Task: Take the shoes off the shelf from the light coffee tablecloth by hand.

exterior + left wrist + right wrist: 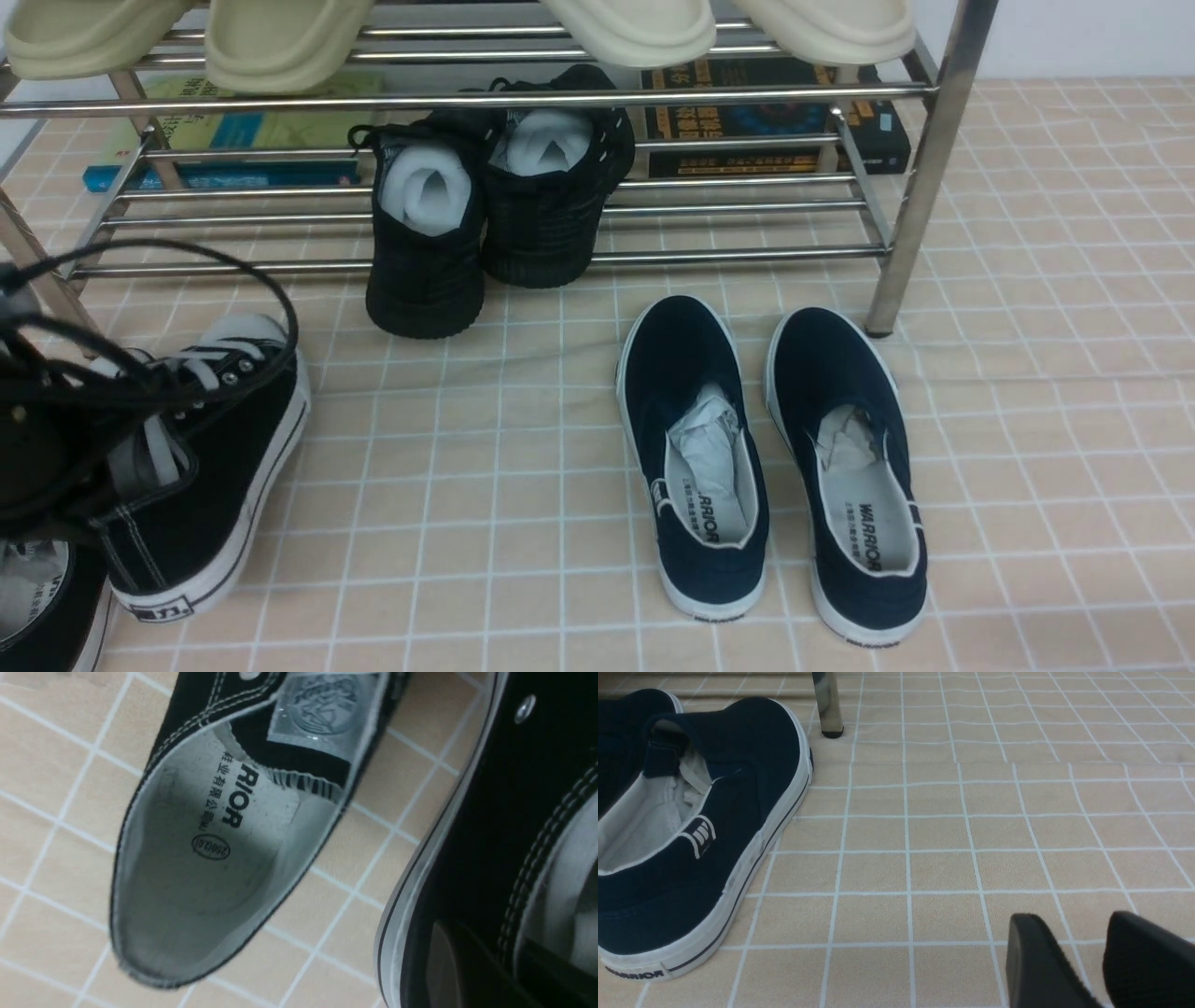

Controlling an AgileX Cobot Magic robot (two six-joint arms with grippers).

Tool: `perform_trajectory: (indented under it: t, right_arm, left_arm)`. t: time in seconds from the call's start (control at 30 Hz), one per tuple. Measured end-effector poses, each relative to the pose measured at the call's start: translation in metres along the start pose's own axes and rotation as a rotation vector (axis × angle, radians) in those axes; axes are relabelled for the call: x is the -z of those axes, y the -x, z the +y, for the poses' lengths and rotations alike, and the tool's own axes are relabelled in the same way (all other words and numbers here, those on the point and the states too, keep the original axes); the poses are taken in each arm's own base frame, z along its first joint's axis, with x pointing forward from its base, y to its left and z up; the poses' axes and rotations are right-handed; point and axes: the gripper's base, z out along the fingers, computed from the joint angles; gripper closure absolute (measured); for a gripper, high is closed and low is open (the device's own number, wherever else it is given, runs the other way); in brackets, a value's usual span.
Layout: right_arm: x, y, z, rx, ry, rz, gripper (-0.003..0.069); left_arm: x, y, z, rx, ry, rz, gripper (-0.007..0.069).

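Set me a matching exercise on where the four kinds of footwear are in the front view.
1. Cream clogs
2. Knit sneakers
3. Navy slip-ons
4. Lace-up sneakers

A. On the grid cloth, farther right
B. On the rack's upper visible tier
C. At the left, partly behind dark cables
D. On the rack's lower tier

Pairs: 1-B, 2-D, 3-A, 4-C

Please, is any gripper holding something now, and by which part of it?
The left gripper holds a black canvas lace-up sneaker by the side wall at its foot opening. The right gripper is open and holds nothing.
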Motion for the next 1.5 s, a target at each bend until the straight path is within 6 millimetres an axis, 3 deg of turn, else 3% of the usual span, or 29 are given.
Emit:
perform_trajectory:
  t: [0.17,0.53,0.7,0.97,1.07,1.2,1.37,1.4,1.5]
  right_arm:
    - [0.0,0.0,0.0,0.002,0.0,0.0,0.0419]
    - [0.0,0.0,0.0,0.003,0.0,0.0,0.0419]
    - [0.0,0.0,0.0,0.003,0.0,0.0,0.0419]
    - [0.0,0.0,0.0,0.003,0.0,0.0,0.0419]
    - [0.0,0.0,0.0,0.003,0.0,0.0,0.0419]
    - [0.0,0.0,0.0,0.003,0.0,0.0,0.0419]
    - [0.0,0.0,0.0,0.003,0.0,0.0,0.0419]
    - [0.0,0.0,0.0,0.003,0.0,0.0,0.0419]
    - [0.0,0.0,0.0,0.003,0.0,0.0,0.0419]
  left_arm:
    - [-0.011,-0.005,0.003,0.027,-0.007,-0.013,0.0604]
    - [-0.012,-0.004,0.003,0.021,-0.006,-0.032,0.0578]
    - [-0.012,-0.003,0.004,0.016,-0.003,-0.038,0.0498]
    - [-0.009,-0.001,0.005,-0.035,0.015,-0.059,0.0306]
    - [0.002,0.001,0.004,-0.097,0.023,-0.058,0.0281]
    - [0.035,0.007,0.001,-0.184,0.024,-0.071,0.0307]
    - [0.09,0.009,0.0,-0.243,-0.014,-0.18,0.0428]
    - [0.107,0.005,0.003,-0.248,-0.032,-0.235,0.0474]
    - [0.133,-0.008,0.01,-0.249,-0.064,-0.322,0.0568]
